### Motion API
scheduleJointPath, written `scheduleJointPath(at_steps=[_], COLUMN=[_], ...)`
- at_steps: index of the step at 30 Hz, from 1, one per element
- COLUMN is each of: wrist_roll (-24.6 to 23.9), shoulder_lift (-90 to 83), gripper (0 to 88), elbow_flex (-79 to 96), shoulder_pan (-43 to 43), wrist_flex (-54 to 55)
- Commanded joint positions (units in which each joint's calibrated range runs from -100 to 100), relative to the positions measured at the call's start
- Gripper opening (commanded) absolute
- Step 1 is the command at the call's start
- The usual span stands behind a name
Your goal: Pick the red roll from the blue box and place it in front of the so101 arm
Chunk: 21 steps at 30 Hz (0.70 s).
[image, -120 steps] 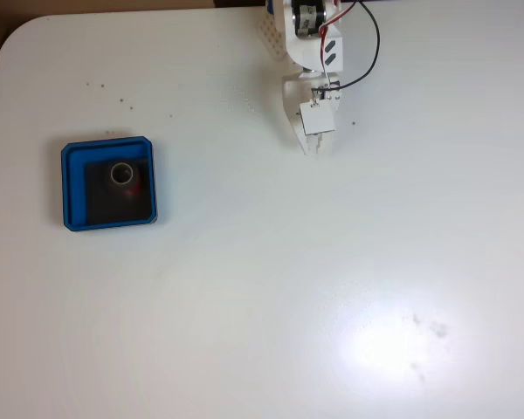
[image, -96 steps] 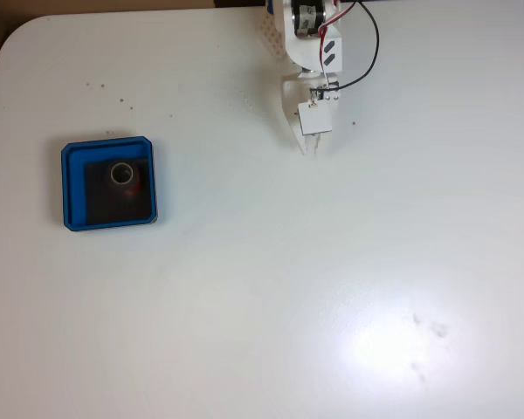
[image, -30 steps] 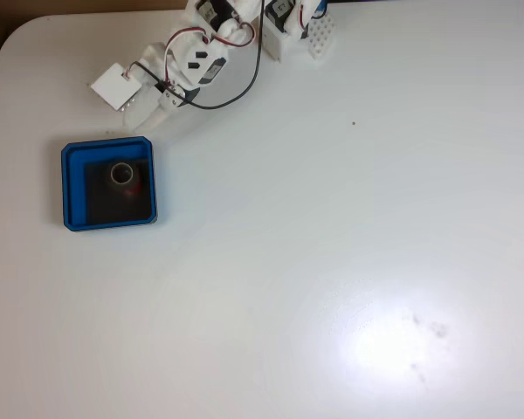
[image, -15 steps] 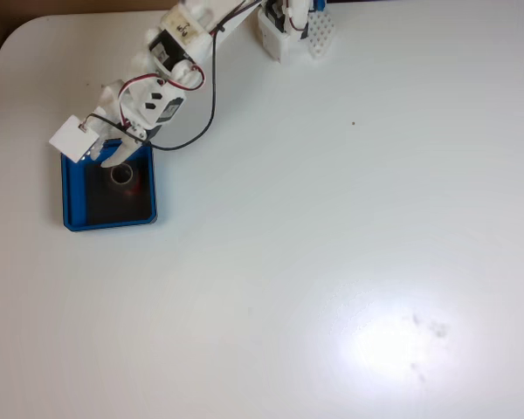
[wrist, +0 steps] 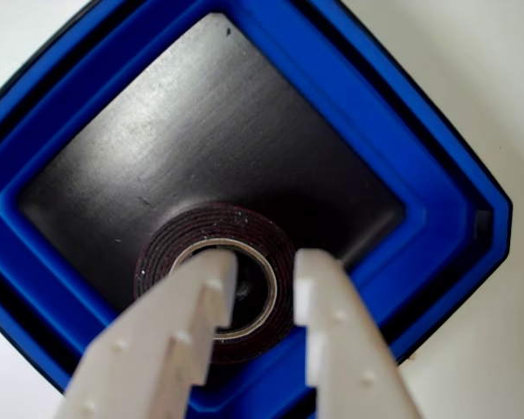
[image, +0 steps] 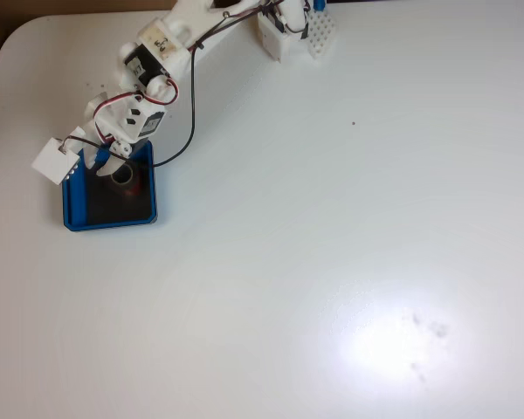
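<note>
The blue box [image: 106, 222] sits at the left of the white table in the fixed view. The red roll [image: 126, 180] stands on its black floor, partly under the gripper. The so101 arm [image: 154, 51] reaches from its base at the top down to the box. My gripper [image: 112, 166] hangs over the roll. In the wrist view the roll [wrist: 208, 222] shows as a dark ring with a pale core inside the blue box [wrist: 377, 133]. The gripper [wrist: 264, 266] is open; one finger is over the core, the other just outside the ring, and the ring's wall lies between them.
The arm's base and a white perforated block [image: 320, 31] stand at the table's top edge. The table's rounded corner [image: 17, 35] and left edge lie close to the box. Bright glare [image: 393, 345] marks the lower right of the tabletop.
The arm has swung left from the table's top middle and stretched down to the blue box. The gripper went from over the open table to right over the roll.
</note>
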State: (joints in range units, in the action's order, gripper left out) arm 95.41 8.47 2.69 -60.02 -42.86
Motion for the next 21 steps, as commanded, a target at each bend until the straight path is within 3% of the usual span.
scheduleJointPath(at_steps=[1, 21], wrist_roll=[0.21, 0.04], shoulder_lift=[0.65, 6.0], gripper=[0.8, 2.4], elbow_flex=[-6.46, -6.55], shoulder_pan=[0.47, 0.27], wrist_flex=[-8.46, -9.95])
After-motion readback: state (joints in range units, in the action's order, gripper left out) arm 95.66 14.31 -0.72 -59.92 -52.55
